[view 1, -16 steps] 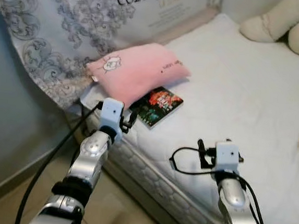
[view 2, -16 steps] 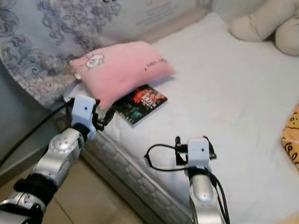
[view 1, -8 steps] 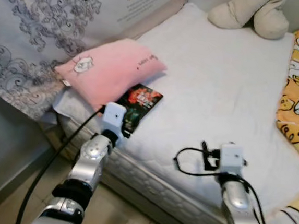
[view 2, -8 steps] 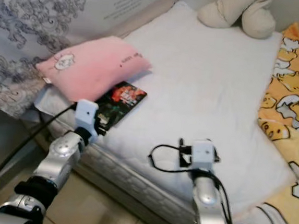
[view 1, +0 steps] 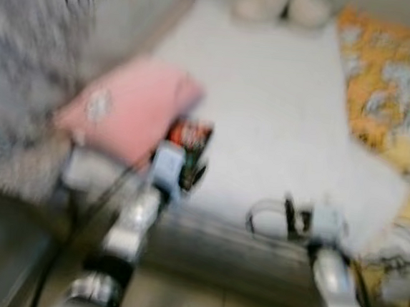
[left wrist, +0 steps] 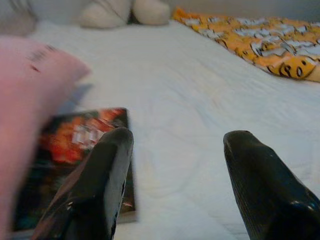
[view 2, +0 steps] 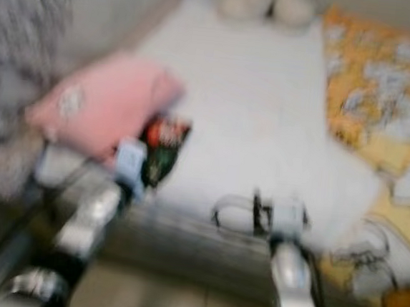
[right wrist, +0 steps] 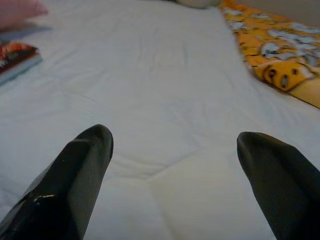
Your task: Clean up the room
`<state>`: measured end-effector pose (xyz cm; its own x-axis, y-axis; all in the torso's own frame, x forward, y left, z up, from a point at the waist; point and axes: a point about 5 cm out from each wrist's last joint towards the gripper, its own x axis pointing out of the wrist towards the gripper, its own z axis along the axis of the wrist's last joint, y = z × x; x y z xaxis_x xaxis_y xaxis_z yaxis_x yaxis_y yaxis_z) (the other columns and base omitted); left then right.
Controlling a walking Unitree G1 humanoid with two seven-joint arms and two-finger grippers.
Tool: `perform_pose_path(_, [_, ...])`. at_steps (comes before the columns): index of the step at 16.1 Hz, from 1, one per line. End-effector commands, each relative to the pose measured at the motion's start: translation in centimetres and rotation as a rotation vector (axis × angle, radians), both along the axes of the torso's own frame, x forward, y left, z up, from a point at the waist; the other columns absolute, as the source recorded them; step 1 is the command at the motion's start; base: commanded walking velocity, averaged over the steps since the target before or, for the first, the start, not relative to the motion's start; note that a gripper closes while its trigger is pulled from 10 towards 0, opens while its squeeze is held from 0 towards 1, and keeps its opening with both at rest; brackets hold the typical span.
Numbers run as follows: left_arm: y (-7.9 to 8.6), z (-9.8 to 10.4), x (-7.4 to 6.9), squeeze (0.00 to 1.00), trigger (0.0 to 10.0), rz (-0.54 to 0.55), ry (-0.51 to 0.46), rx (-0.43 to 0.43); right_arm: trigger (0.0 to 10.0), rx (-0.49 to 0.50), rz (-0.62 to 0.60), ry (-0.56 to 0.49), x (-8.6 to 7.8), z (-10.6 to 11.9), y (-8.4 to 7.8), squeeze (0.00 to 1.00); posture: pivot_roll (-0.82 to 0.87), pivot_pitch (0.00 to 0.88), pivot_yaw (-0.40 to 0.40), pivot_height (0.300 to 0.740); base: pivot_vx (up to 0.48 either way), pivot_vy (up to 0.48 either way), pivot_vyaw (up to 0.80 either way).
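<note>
Blurred, the head view has swung right; left pincer (left wrist: 172, 165), wide like the right pincer (right wrist: 175, 165), nears the book (left wrist: 70, 155).

Bare white mattress (right wrist: 165, 100) ahead of both wide-open grippers, free to pass. Left gripper (left wrist: 175, 165) side blocked by book (left wrist: 70, 150) and pink pillow (left wrist: 25, 95); orange blanket (right wrist: 270, 45) bounds the right.

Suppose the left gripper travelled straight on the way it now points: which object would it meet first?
Most likely the book lying on the white mattress beside the pink pillow. The open left gripper hangs just short of it, one finger already over its corner, though depth is hard to judge.
</note>
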<state>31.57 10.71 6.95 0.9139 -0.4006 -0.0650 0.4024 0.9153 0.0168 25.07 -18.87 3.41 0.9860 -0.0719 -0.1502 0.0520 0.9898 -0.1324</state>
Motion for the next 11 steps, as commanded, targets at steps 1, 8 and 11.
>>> perform_pose_path(1, [2.7,0.8,0.5,0.0,10.0,0.163,-0.04,-0.02,10.0,0.039,0.012,-0.069,0.3,1.2,0.6,0.0,-0.05,0.0,0.045,0.74,0.0,0.0,-0.71])
perform_pose_path(8, [1.3,4.7,0.3,0.0,10.0,0.106,-0.176,-0.012,10.0,0.118,0.07,-0.13,0.0,2.8,1.2,0.0,-0.02,0.0,0.019,0.74,0.0,-0.116,-0.71])
perform_pose_path(11, [1.3,4.1,0.2,0.0,10.0,0.112,-0.113,-0.035,10.0,0.135,0.08,-0.13,-0.2,2.9,1.6,0.0,-0.03,0.0,0.02,0.74,0.0,-0.48,-0.71])
